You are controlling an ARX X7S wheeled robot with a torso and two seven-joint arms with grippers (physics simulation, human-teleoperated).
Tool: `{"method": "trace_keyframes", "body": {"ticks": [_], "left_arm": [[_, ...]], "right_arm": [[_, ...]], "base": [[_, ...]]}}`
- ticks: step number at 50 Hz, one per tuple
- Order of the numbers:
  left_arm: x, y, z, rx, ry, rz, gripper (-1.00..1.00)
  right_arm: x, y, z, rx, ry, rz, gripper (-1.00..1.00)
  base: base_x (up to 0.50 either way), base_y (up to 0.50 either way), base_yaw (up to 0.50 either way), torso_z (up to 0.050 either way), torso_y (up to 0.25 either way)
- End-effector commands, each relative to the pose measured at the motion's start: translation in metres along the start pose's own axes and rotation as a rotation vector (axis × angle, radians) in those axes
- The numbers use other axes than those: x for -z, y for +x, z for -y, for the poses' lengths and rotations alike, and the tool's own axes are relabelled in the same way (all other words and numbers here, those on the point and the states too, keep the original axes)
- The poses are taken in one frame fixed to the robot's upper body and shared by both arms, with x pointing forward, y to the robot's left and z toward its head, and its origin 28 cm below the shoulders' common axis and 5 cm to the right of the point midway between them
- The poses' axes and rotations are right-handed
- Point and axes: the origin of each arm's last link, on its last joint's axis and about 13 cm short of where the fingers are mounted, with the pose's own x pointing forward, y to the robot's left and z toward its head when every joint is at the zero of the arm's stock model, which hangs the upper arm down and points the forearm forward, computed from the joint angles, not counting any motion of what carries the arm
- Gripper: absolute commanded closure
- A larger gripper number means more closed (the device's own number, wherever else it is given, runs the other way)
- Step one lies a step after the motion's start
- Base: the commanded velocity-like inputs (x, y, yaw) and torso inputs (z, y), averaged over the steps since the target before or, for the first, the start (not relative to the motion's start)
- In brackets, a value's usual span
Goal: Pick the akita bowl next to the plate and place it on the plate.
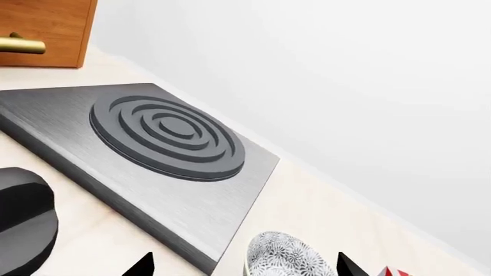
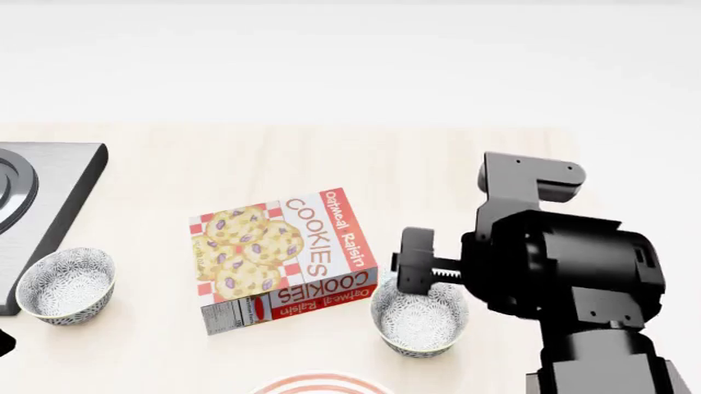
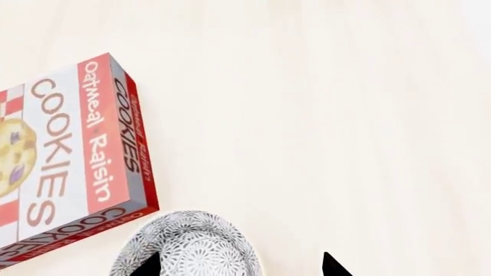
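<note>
Item: bowl, patterned grey outside, pale inside. It stands upright on the counter near its front edge, just beside the plate, whose red-striped rim shows only as a sliver at that front edge. A cookie box lies flat close by it on the left; we cannot tell whether they touch.

Item: right gripper. In its wrist view we see two dark fingertips set wide apart, nothing between them but the bowl below. One tip sits over the bowl's rim, the other over bare counter, so the bowl lies off-centre, toward the cookie box. We judge a move down over the bowl's right side comes before closing.

Item: second identical bowl, by the left edge beside the stove; well apart from the plate, not ours.

Item: left gripper. It hangs near that second bowl, tips spread, empty. The right arm is the nearer one.
</note>
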Motion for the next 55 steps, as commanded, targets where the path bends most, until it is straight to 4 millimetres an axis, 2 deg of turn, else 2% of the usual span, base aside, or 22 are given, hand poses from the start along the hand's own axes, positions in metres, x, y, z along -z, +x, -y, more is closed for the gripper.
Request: {"method": "trace_keyframes", "body": {"ticks": [1,23,55], "left_arm": [[0.0,0.001,0.0,0.0,0.0,0.0,-1.0],[0.0,0.0,0.0,-0.001,0.006,0.001,-1.0],[0.0,0.001,0.0,-0.003,0.004,-0.001,-1.0]], "right_arm": [[0.001,0.006,0.003,0.005,0.009,-0.049,-1.0],[0.009,0.014,0.011,0.022,0.072,-0.066,-1.0],[0.03,0.026,0.011,-0.019,0.125,-0.102,-1.0]], "base": [[0.0,0.0,0.0,0.0,0.0],[0.0,0.0,0.0,0.0,0.0],[0.0,0.0,0.0,0.0,0.0]]}}
